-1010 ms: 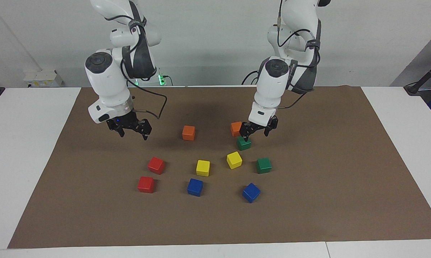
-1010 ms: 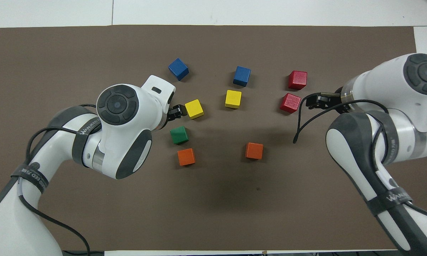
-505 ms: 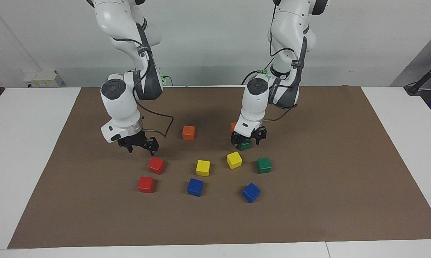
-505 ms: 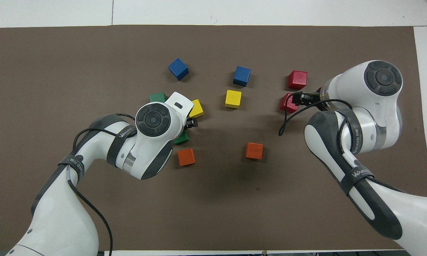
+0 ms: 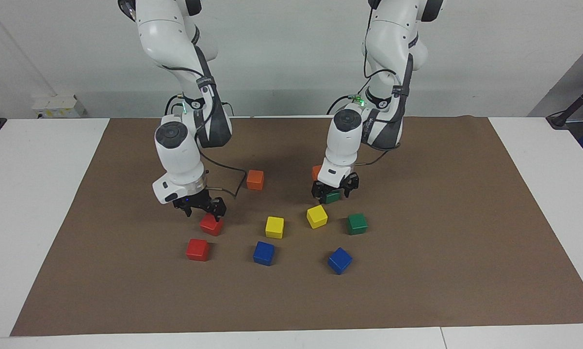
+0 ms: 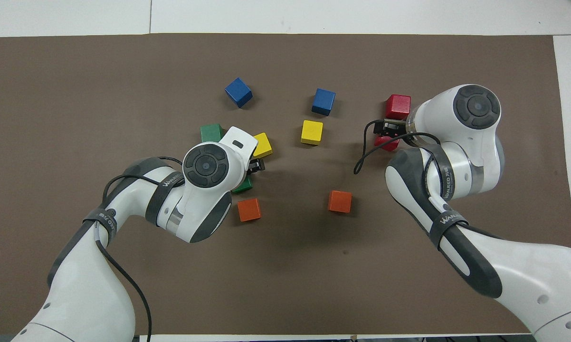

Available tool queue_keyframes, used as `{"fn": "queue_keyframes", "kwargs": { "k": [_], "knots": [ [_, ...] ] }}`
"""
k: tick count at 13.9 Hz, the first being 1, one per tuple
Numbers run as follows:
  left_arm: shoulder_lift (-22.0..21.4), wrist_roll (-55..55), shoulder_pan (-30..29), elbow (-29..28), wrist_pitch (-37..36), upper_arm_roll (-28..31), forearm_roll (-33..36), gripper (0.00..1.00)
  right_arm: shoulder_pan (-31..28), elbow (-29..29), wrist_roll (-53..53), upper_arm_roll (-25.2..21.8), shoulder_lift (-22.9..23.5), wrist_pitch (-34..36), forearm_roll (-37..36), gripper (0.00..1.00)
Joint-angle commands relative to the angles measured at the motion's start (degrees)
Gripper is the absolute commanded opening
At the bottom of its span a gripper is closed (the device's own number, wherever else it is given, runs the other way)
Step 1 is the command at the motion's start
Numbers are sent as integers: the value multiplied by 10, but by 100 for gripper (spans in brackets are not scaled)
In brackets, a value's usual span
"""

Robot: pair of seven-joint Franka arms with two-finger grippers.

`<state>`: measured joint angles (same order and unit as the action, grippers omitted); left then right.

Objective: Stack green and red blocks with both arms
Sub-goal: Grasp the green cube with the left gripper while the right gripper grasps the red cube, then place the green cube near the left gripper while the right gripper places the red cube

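Observation:
My left gripper is open and low, its fingers straddling a dark green block, which the arm partly covers in the overhead view. The other green block lies farther from the robots, toward the left arm's end. My right gripper is open, just over a red block, with one fingertip at its top edge. In the overhead view the gripper partly hides that block. The second red block lies farther from the robots, beside it.
On the brown mat are two orange cubes, the second touching-close to the left gripper. Two yellow cubes and two blue cubes lie between the red and green blocks.
Both arms have come down. The left gripper sank from above the green block to around it. The right gripper moved from up beside the red blocks to over the red block.

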<state>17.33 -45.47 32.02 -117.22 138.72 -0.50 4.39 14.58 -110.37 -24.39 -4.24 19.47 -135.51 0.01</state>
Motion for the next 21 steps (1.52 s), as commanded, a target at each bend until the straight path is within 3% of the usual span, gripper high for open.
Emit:
{"fn": "queue_keyframes", "kwargs": {
  "k": [1, 2, 3, 6, 8, 10, 11, 13, 15, 16, 19, 21],
  "knots": [
    [-12, -25, 11, -25, 9, 8, 11, 87, 1, 13, -14, 0, 16, -12, 0, 100],
    [-12, -41, 11, -24, 4, 8, 10, 33, 1, 15, -14, 0, 18, -18, 0, 100],
    [-12, -46, 10, -17, -7, 8, 9, 0, 2, 15, -15, 0, 23, -21, 0, 100],
    [-59, 10, -35, 17, -123, 7, 8, 0, 5, 14, -30, 0, 35, -36, 0, 99],
    [-89, 176, -109, 29, -184, 9, -17, 0, 5, 14, -36, 0, 36, -37, 0, 96],
    [-86, 337, -194, 45, -189, 10, -21, 0, 11, 11, -47, 0, 37, -37, 0, 94],
    [-84, 411, -241, 46, -174, 10, -21, 0, 12, 11, -47, 0, 37, -36, 0, 86],
    [-65, 510, -306, 47, -130, 10, -21, 0, 12, 9, -48, 0, 37, -35, 0, 52],
    [-34, 525, -322, 49, -86, 10, -21, 0, 12, 9, -47, 0, 37, -36, 0, 9],
    [-19, 526, -322, 48, -70, 11, -21, 0, 12, 9, -44, 0, 37, -35, 0, 0],
    [2, 526, -334, 46, -53, 11, -21, 0, 10, 12, -36, 0, 35, -27, -8, 0],
    [9, 526, -339, 45, -49, 11, -21, 0, 2, 15, -10, -2, 15, 14, -9, 0]
  ]
}}
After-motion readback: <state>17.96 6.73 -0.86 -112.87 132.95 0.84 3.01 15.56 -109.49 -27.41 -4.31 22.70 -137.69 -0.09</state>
